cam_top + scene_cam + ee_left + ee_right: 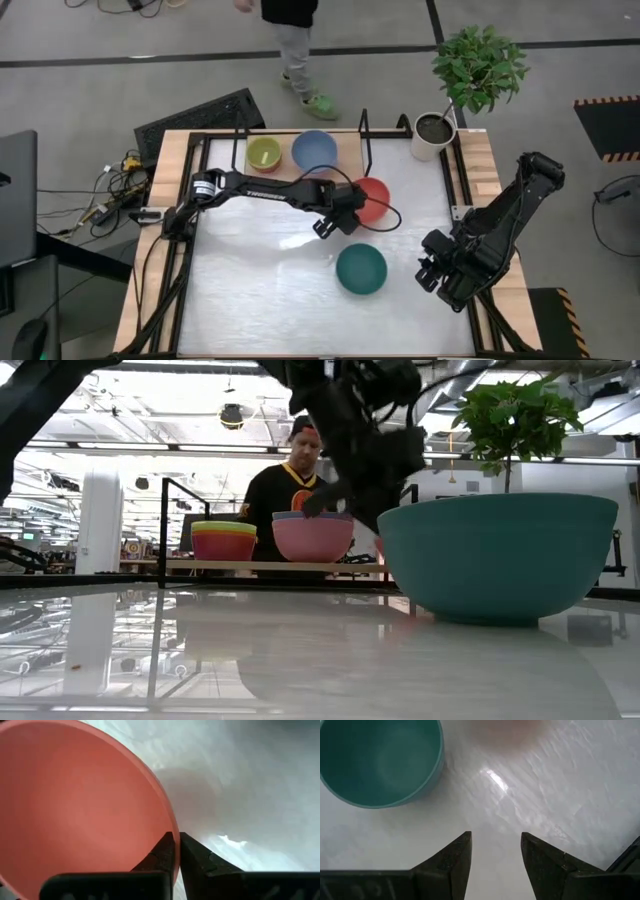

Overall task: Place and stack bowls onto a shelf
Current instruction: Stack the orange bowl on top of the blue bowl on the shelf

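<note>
Now my left gripper (176, 851) pinched on red bowl (372, 199) rim, centre table. Two stacks on shelf (345, 150) at twelve. Teal bowl (360, 269) waits; right gripper (495, 851) open, four o'clock.

From my station I see two dark, almost black arms built of blocky jointed segments. The left arm (262, 188) carries a white band with markings near its base and pale lettering along its long link, with a black cable looping beside its tool (328, 226). The right tool (495, 851) ends in two matte, wedge-shaped black fingers (452, 857).
</note>
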